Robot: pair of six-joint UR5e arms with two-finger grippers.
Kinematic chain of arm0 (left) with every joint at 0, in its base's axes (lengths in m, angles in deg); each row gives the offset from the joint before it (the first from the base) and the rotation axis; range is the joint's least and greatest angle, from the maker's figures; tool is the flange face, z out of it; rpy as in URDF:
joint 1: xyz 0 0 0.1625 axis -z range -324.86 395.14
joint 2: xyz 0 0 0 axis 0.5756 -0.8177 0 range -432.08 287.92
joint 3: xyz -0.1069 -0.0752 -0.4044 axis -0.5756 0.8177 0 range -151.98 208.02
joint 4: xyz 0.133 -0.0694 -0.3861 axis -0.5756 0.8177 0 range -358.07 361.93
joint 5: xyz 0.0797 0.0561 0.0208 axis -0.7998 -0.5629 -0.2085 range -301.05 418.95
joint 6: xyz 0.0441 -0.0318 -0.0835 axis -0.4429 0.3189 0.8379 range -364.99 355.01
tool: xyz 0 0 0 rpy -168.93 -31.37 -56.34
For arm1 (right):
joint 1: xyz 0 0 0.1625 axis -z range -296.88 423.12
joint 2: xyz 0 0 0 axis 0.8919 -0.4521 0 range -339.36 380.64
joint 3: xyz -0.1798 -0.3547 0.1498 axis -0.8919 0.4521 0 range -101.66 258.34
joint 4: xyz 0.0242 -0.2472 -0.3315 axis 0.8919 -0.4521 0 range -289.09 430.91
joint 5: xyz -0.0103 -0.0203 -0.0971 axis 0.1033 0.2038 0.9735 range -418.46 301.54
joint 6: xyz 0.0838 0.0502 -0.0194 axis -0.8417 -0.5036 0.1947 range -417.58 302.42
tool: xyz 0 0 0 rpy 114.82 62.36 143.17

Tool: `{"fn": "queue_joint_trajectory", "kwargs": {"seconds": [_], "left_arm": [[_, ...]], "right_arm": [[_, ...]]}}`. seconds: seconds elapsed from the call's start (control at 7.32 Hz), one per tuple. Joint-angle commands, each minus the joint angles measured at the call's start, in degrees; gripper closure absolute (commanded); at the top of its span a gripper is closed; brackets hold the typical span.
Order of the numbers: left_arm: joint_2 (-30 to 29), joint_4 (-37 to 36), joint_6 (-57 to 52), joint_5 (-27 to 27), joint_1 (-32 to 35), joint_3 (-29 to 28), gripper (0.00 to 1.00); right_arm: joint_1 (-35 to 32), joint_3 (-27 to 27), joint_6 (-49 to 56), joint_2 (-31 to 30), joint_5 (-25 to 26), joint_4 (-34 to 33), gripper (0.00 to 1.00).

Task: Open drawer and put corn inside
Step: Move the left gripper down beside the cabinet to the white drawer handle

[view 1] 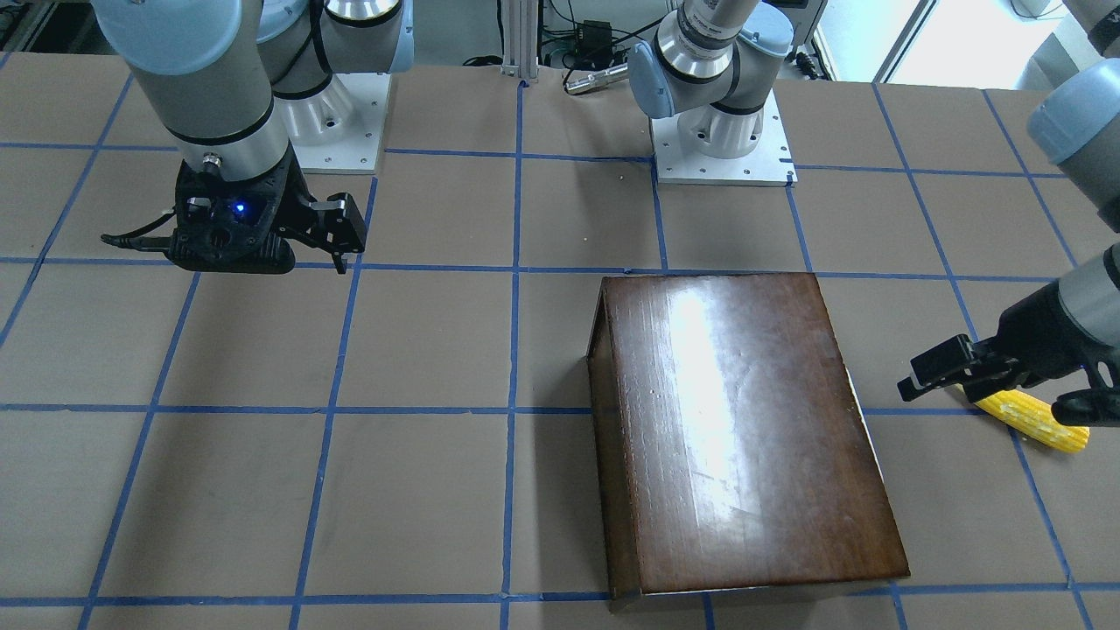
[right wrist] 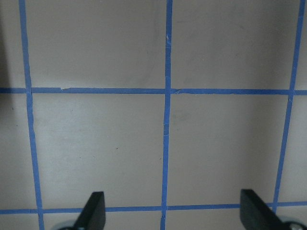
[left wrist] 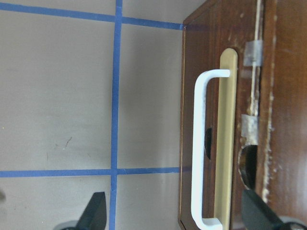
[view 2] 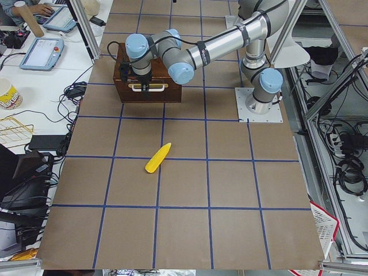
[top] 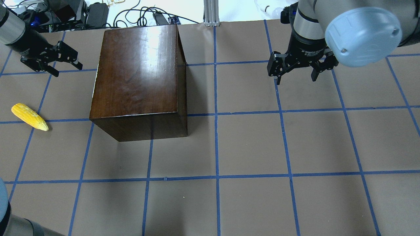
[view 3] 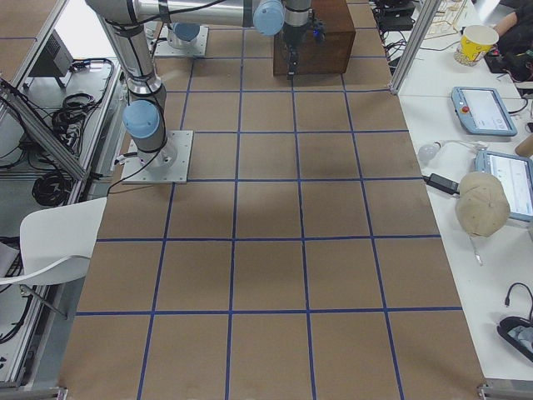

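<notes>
The glossy dark-brown box (top: pixel 137 72) stands at the far left of the table. Its drawer (left wrist: pixel 225 120) is shut, with a white bar handle (left wrist: pixel 199 148) on the scuffed front panel. My left gripper (top: pixel 69 71) is open and empty, level with that front and a short way off. In the left wrist view its fingertips (left wrist: pixel 96 213) stand either side of the handle's lower end. The yellow corn (top: pixel 29 117) lies on the table nearer the robot than the left gripper, left of the box. My right gripper (top: pixel 295 81) is open and empty over bare table at the far right.
Brown paper with a blue tape grid (top: pixel 216 114) covers the table. The arm bases (view 1: pixel 722 149) stand at the robot's edge. Cables and gear (top: pixel 98 13) lie beyond the far edge behind the box.
</notes>
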Motion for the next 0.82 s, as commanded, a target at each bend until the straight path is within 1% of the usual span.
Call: {"fn": "queue_joint_trajectory", "kwargs": {"seconds": [0.0, 0.14, 0.41, 0.68], "left_arm": [[-1.49, -0.44, -0.32, 1.49, -0.51, 1.19, 0.00], [-2.37, -0.44, -0.32, 5.07, -0.51, 1.81, 0.00], [-2.99, -0.53, -4.60, 5.28, -0.43, 2.07, 0.00], [-3.69, -0.53, -5.42, 5.28, -0.51, 1.99, 0.00]], "right_arm": [[0.00, 0.00, 0.00, 0.00, -0.07, 0.00, 0.00], [0.00, 0.00, 0.00, 0.00, -0.07, 0.00, 0.00], [0.00, 0.00, 0.00, 0.00, -0.07, 0.00, 0.00], [0.00, 0.00, 0.00, 0.00, -0.16, 0.00, 0.00]]}}
